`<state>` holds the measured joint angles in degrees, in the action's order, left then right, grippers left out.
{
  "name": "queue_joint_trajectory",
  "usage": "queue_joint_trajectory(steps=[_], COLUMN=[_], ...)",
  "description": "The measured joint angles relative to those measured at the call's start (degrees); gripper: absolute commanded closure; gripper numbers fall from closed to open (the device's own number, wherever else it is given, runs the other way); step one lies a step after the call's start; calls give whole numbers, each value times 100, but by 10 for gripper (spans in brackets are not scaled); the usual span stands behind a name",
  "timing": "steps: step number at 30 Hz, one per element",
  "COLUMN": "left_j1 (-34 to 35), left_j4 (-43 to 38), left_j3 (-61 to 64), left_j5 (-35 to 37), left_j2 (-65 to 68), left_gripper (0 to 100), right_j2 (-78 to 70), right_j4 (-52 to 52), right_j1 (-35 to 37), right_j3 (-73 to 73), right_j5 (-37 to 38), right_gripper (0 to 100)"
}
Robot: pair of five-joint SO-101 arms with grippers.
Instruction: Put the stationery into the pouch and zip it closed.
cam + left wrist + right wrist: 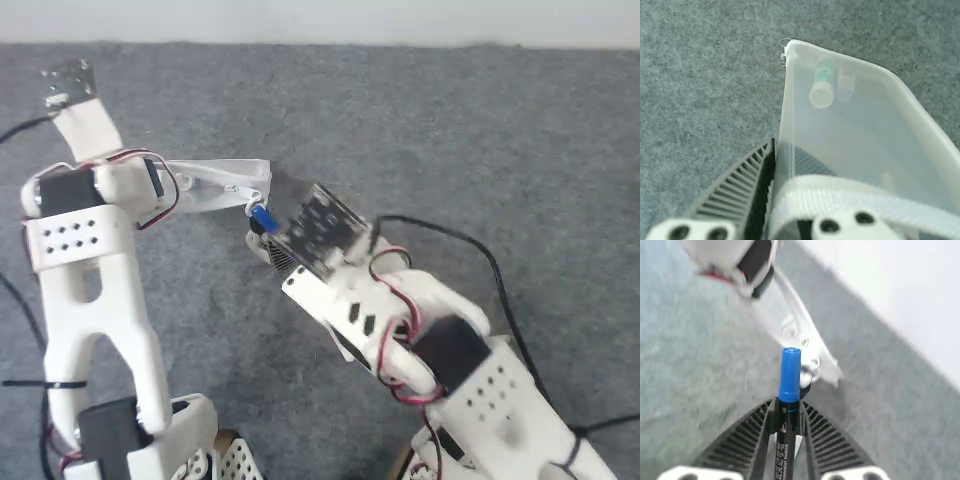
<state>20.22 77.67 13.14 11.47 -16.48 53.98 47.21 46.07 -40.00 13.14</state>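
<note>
Left gripper (pixel 182 190) holds one end of the pouch (pixel 228 178). The fingers are narrow, clamped on the mesh, and the left wrist view shows the black ribbed finger (pixel 747 185) flat against the pouch wall. The pouch is translucent white mesh and sticks out sideways from the gripper above the grey table (pixel 450 130); whether it rests on the surface cannot be told. Inside the pouch (pixel 855 130), near the far corner, sits a tube-like item (pixel 820 87) with a white end and a teal band, and a small white piece (pixel 845 80) lies just beside it.

Right gripper (pixel 789 407) has its fingers closed narrow on the pen (pixel 789 375), gripping the black barrel with the blue cap pointing forward past the fingertips. In the high view the pen (pixel 262 217) has its cap end just beside the free corner of the pouch — contact between the two cannot be told. From the right wrist the pouch (pixel 795 315) lies just beyond the cap, edge-on, with the zip pull (pixel 810 364) close to the cap.

Whether the zip is open or shut is not clear. The two arms meet near the middle of the table — left arm from the near-left side, right arm from the near-right.
</note>
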Motion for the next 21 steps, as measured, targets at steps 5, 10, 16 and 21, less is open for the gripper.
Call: queue_joint_trajectory(steps=[5,10,16,21], left_j1=[0,0,0,0], left_j4=[0,0,0,0], left_j3=[0,0,0,0], left_j5=[0,0,0,0], left_j2=[0,0,0,0], left_gripper=[987,987,987,987], right_j2=[738,1275,1758,2013], right_j4=[-976,-1213,-1275,-1275], right_j1=[0,9,325,413], right_j3=[-782,-941,-1099,-1099], right_j5=[0,0,0,0], right_gripper=[992,992,989,988])
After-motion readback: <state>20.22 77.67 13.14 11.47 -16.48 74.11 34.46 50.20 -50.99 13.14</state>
